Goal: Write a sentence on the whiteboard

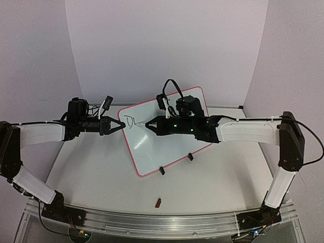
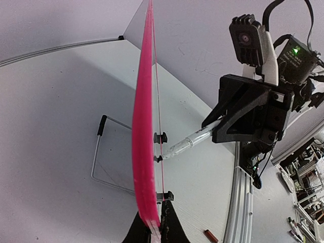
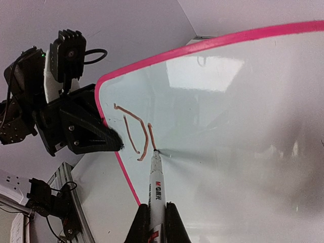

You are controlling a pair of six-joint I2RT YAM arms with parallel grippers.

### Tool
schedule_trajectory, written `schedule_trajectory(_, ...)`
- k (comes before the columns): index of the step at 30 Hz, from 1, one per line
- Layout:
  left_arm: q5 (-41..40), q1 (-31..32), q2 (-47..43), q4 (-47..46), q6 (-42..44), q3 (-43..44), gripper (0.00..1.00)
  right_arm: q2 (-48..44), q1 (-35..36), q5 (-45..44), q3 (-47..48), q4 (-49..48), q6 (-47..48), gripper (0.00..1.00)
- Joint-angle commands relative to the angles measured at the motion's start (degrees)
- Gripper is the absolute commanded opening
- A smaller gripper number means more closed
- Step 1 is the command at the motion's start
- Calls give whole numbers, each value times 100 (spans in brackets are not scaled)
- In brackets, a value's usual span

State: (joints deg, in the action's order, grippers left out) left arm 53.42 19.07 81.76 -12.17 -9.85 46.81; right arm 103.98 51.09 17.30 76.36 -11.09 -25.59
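The whiteboard (image 1: 169, 149), the only one in view, stands propped at mid-table on its two black clip feet (image 1: 162, 170), with its pink-red frame turned at an angle to the table edge. Near its upper left corner are a few red-brown strokes (image 3: 132, 129): an angular D-like shape with a short line beside it. One marker (image 3: 156, 185) meets the glossy face, its tip touching the lower end of that short line.

There are two grippers. The right gripper (image 3: 154, 223) reaches across the front of the board from the right, its fingers pressed together on the marker's barrel. The left gripper (image 1: 122, 125) comes in from the left and pinches the board's left edge. In the left wrist view its fingertips (image 2: 167, 225) are clamped on either side of the pink frame (image 2: 143, 152).

On the table (image 1: 91, 177), well in front of the board and near the arm bases, lies one small dark red cap-like piece (image 1: 158, 203).
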Motion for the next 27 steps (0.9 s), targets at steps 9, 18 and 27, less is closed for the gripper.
schedule_trajectory(9,-14,135,-60,259,624,36,0,-204,-16,-163,-136,-147,-188,0)
schedule_trajectory(18,-14,132,-54,259,629,37,0,-109,-13,-312,-7,-371,-271,0)
schedule_trajectory(27,-9,132,-55,259,633,38,0,-44,-12,-399,103,-438,-245,0)
